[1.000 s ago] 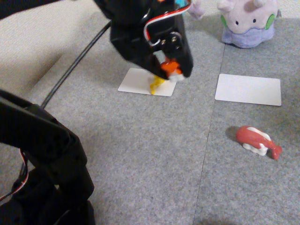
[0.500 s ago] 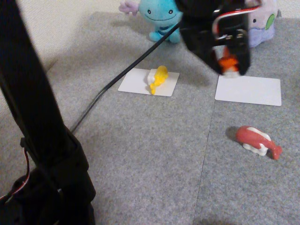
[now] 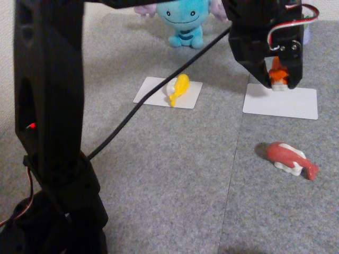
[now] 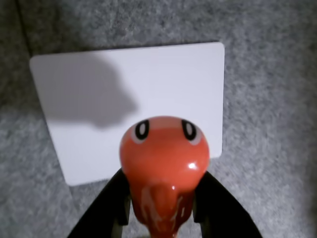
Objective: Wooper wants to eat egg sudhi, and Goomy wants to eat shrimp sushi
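Note:
The blue Wooper (image 3: 184, 21) sits at the back of the grey carpet. Before it, the yellow egg sudhi (image 3: 178, 89) lies on its side on a white card (image 3: 157, 91). My gripper (image 3: 278, 84) hangs above the middle of the back edge of a second white card (image 3: 288, 103), shut on the orange shrimp sushi (image 3: 278, 78). In the wrist view the shrimp sushi (image 4: 163, 158), with two small eyes, is clamped between my black fingers (image 4: 116, 198) over that card (image 4: 99, 104). Goomy is hidden behind the arm.
A longer pink-red toy sushi (image 3: 290, 159) lies on the carpet at the right, in front of the second card. The arm's black base and upright (image 3: 53, 132) fill the left foreground, and a black cable (image 3: 153, 98) crosses above the first card.
The gripper has carried the shrimp sushi from over the first card rightward to over the second card. The egg sudhi stays on the first card.

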{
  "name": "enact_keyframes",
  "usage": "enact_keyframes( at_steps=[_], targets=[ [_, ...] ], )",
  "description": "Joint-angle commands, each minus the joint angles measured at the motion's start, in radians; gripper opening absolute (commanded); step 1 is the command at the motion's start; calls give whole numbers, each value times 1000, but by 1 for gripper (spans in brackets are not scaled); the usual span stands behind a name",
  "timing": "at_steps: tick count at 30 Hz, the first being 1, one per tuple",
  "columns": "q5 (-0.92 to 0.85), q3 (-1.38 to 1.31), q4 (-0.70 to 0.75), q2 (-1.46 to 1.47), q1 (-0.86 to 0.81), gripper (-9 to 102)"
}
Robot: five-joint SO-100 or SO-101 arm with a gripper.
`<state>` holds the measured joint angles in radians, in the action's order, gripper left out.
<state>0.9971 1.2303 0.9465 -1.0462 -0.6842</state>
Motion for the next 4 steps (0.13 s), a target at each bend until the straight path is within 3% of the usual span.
enact_keyframes(
  at_steps=[1,4],
  targets=[
    [-6,-103,-20,21,15,6],
    [-6,-133,-6,44,14,6]
  ],
)
